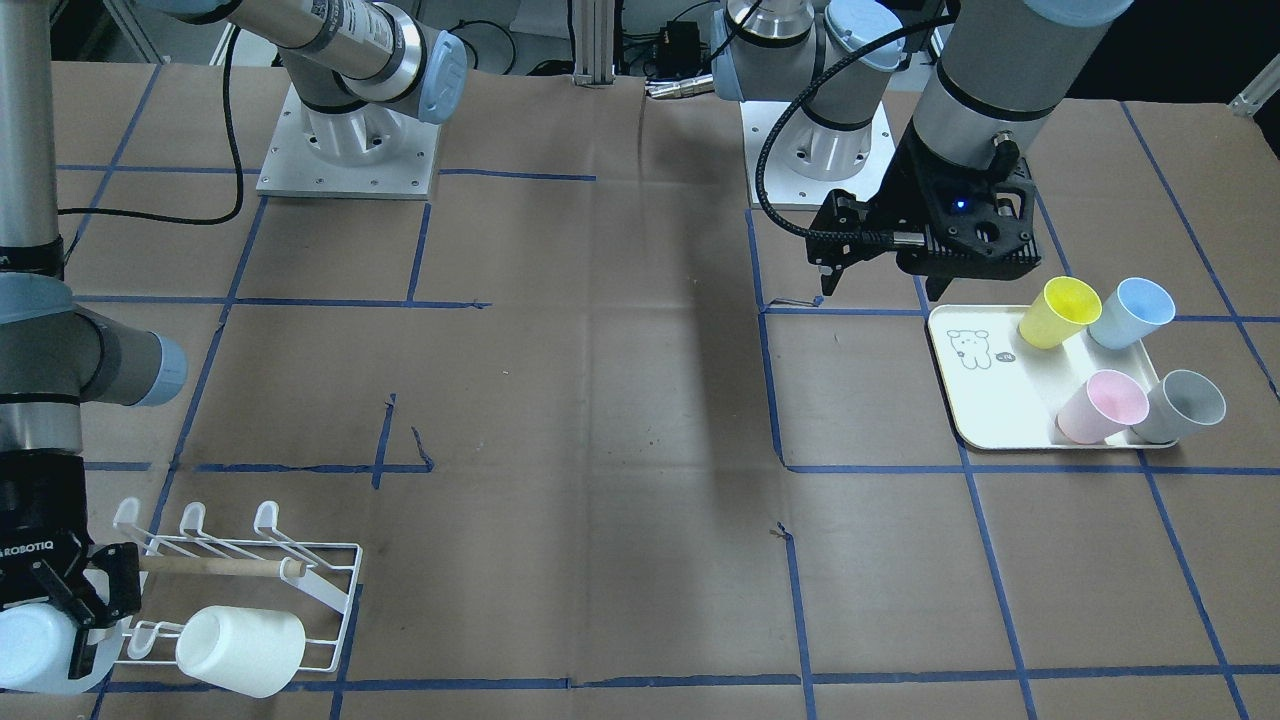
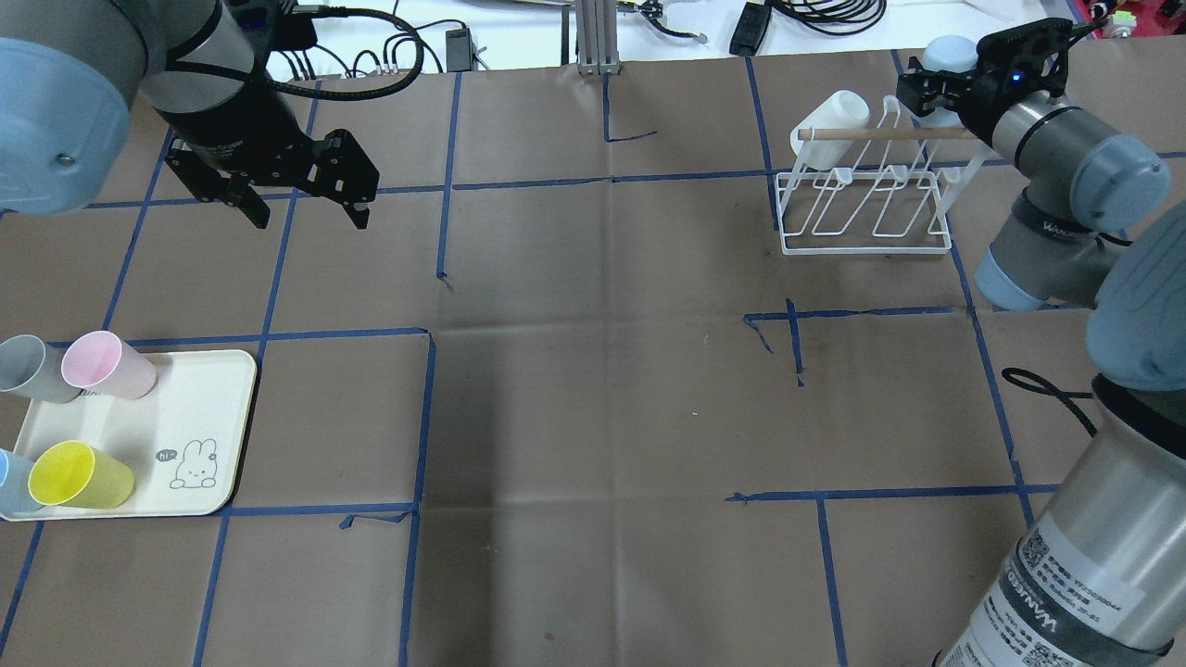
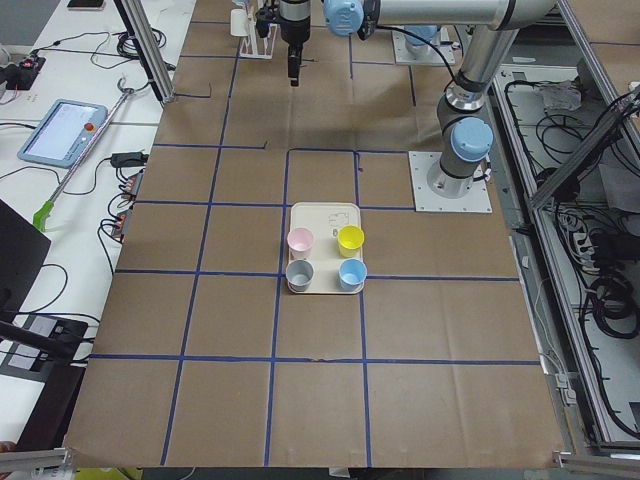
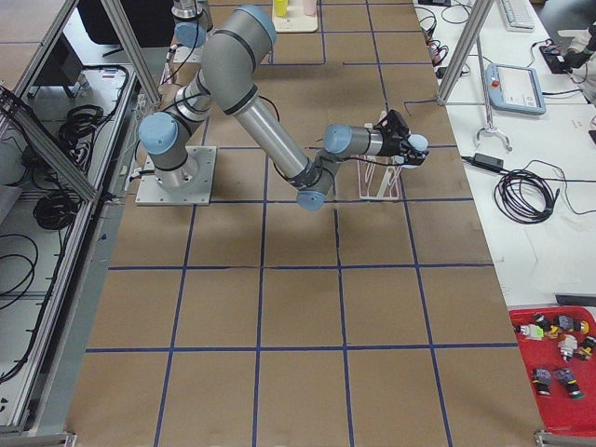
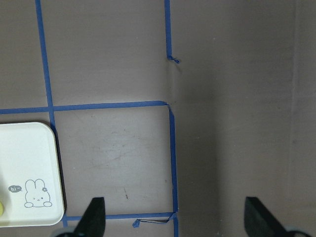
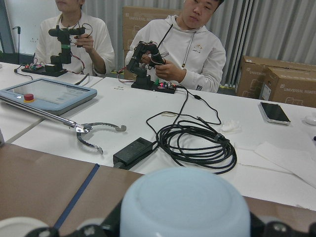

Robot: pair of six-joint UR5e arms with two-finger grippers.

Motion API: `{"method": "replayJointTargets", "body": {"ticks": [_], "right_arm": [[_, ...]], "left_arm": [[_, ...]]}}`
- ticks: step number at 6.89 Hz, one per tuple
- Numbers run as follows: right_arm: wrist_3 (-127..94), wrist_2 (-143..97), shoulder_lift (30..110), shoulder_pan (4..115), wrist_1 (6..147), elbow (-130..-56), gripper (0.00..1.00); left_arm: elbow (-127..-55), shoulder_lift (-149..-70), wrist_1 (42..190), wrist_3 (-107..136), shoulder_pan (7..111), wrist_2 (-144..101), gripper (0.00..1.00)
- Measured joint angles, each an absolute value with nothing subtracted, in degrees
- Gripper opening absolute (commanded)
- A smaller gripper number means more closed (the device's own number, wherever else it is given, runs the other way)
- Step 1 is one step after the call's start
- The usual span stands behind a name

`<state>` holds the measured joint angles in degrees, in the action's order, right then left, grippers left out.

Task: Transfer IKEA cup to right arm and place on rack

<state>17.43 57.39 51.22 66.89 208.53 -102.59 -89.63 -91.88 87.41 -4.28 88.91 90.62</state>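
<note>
The right gripper (image 1: 88,615), lettered ROBOTIQ, had its blocky black fingers clamped on the IKEA cup (image 1: 25,650), a smooth, pale plastic tumbler held at the end of the rack (image 2: 866,248). Whether the cup touched a prong could not be told. The rack was thin white wire with a light wooden dowel (image 1: 215,567), and a white cup (image 1: 240,650) sat on it. Well apart from the rack, the left gripper (image 2: 310,218) hung spread open over the table (image 1: 600,400), which was covered in creased brown paper gridded with blue tape. Beyond the rack stood cardboard boxes (image 6: 289,79) printed UNIVERSAL ROBOTS.
</note>
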Motion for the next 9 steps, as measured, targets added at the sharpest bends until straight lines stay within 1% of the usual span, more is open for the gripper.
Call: {"method": "replayJointTargets", "body": {"ticks": [1, 2, 3, 9], "right_arm": [[17.62, 57.42, 51.41, 66.85, 208.58, -102.92, 0.51], [18.07, 57.59, 51.55, 66.75, 208.73, -103.04, 0.91], [18.38, 57.91, 51.62, 66.62, 209.06, -103.05, 0.99], [18.02, 58.21, 52.39, 66.53, 209.00, -102.90, 1.00]], "left_arm": [[-89.60, -91.81, 87.33, -4.36, 88.93, 90.62, 0.99], [-89.53, -91.78, 87.25, -4.34, 88.96, 90.61, 0.99], [-89.52, -91.76, 87.14, -4.30, 88.98, 90.59, 0.99], [-89.54, -91.55, 85.45, -2.87, 89.03, 90.55, 1.00]]}}
